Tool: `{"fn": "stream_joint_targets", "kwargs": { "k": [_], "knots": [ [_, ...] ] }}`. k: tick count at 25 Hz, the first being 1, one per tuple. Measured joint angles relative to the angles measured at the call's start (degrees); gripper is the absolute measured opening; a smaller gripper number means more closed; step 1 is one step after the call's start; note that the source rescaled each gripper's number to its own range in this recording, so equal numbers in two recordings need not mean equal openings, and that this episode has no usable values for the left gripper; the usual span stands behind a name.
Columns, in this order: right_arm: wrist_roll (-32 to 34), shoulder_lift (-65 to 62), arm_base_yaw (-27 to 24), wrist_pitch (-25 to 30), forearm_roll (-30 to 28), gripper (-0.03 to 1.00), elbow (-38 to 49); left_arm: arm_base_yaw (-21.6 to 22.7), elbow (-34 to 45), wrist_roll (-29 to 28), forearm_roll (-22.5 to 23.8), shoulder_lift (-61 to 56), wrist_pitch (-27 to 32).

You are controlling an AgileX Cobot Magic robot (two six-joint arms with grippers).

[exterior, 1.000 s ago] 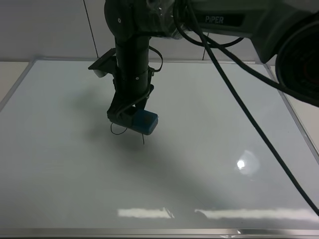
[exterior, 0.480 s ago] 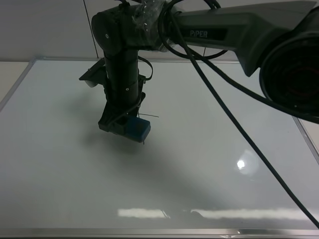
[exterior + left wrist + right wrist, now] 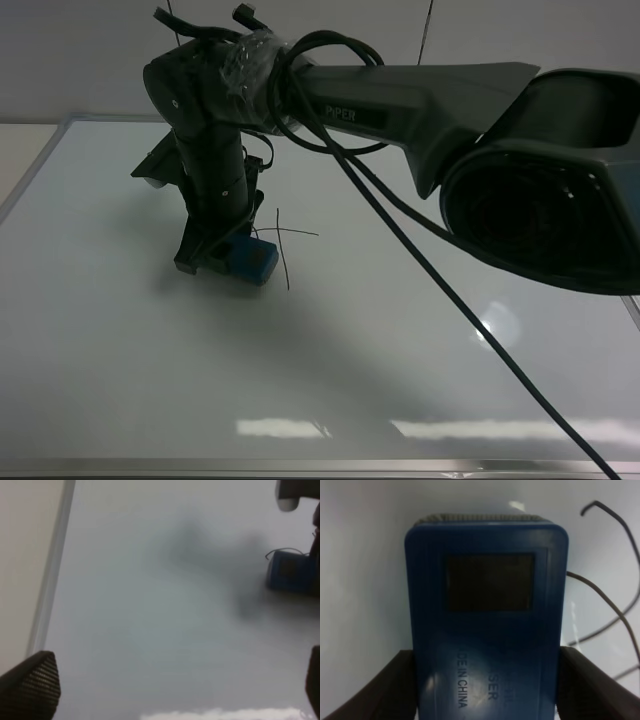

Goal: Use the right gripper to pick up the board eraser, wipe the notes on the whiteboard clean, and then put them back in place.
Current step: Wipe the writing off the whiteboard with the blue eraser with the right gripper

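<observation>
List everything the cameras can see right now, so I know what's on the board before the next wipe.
whiteboard: one, glossy white with a silver frame, fills most of the high view
board eraser: one, blue, on the board left of centre, between the right hand's jaws
notes: one scribble, thin black strokes, just right of the eraser
wall: grey, behind the board
cables: several, black, looping along the right arm
right arm: one, dark grey, lettered "PIPER", reaching in from the right
right hand: one, black, shut on the board eraser
left hand: one, black, open, over bare board near a frame edge
</observation>
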Motion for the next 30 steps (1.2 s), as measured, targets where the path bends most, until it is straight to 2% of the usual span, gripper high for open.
{"fn": "stream_joint_targets", "kwargs": {
  "k": [18, 22, 30],
  "knots": [
    [0.0, 2.0, -0.5, 0.7, 0.1, 0.02, -1.0, 0.0, 0.0, 0.0, 0.0, 0.0, 0.0],
    [0.0, 2.0, -2.6, -0.2, 0.3, 0.02, -1.2, 0.0, 0.0, 0.0, 0.0, 0.0, 0.0],
    [0.0, 2.0, -10.2, -0.8, 1.0, 0.02, -1.4, 0.0, 0.0, 0.0, 0.0, 0.0, 0.0]
  ]
}}
